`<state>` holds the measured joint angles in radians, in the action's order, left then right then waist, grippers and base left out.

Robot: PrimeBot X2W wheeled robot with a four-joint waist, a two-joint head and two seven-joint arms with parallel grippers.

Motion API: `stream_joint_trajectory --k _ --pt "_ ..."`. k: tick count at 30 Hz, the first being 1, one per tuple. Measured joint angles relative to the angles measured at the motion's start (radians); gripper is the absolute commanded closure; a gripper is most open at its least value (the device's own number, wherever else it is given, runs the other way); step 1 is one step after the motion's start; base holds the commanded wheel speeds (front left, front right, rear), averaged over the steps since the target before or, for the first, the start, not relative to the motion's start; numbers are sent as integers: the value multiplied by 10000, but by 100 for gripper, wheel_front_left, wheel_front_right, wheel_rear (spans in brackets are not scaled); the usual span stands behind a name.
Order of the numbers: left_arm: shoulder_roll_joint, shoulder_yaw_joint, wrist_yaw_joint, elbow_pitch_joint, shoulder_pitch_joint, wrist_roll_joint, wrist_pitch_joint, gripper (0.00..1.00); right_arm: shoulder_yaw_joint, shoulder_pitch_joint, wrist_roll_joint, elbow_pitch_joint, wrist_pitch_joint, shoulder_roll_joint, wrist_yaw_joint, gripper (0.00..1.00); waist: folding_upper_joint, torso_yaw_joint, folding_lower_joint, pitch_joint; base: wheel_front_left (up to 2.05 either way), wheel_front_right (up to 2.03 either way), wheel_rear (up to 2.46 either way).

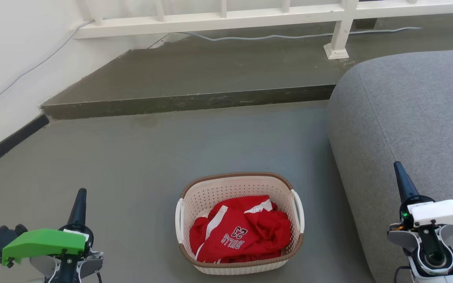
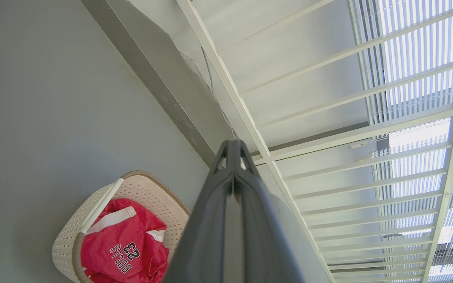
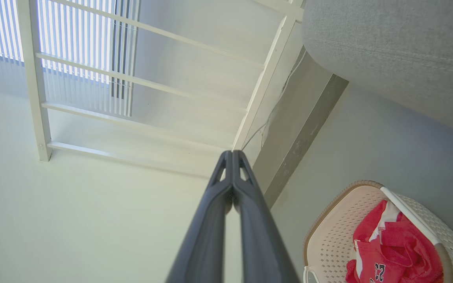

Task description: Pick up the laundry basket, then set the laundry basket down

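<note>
The head camera looks down over the left claw (image 1: pixel 81 193) and right claw (image 1: pixel 398 165). Wrist cameras along them share the basket (image 1: pixel 210 193).

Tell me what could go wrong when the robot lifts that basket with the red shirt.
The left gripper and right gripper are shut, wide of the laundry basket; a poor grab on its thin white handles could tip it. The grey sofa is close on the right, so that arm might brush it.

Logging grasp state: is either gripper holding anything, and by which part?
Nothing is held. The left gripper and right gripper have jaws shut on empty air, either side of the cream perforated plastic laundry basket.
</note>
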<state>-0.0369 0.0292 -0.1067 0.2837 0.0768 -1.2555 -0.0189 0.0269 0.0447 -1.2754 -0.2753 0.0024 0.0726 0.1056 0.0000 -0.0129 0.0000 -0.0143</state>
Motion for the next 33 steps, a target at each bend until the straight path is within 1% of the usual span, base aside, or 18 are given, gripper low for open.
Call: stream_joint_trajectory --k 4,6,10,11,23,27,29,33 --pt "0 50 -4 -2 0 -520 -173 100 113 77 -462 -4 113 -46 27 100 0 19 0 17 0 0 0" --pt "0 81 -77 -4 0 -717 -240 100 190 84 -738 -4 182 -63 81 100 0 28 0 25 0 0 0" --pt "2 136 -77 -8 1 -1118 -345 100 299 84 -1064 -6 293 -73 81 100 0 42 0 38 0 0 0" --pt "2 203 -77 -8 1 -1321 -422 100 355 84 -1342 -6 370 -82 82 100 0 52 0 46 0 0 0" --pt "2 431 -90 -13 1 -2821 -796 100 729 95 -2775 -6 765 -150 86 100 0 109 0 98 0 0 0" --pt "2 548 -165 -17 1 -3237 -955 100 878 99 -3275 -6 890 -182 88 100 0 128 0 115 0 0 0" --pt "2 598 -165 -19 1 -3432 -961 100 909 100 -3359 -6 913 -188 88 100 0 129 0 116 0 0 0" --pt "2 602 -165 -19 1 -3440 -961 100 917 101 -3361 -6 915 -201 88 100 0 129 0 116 0 0 0"
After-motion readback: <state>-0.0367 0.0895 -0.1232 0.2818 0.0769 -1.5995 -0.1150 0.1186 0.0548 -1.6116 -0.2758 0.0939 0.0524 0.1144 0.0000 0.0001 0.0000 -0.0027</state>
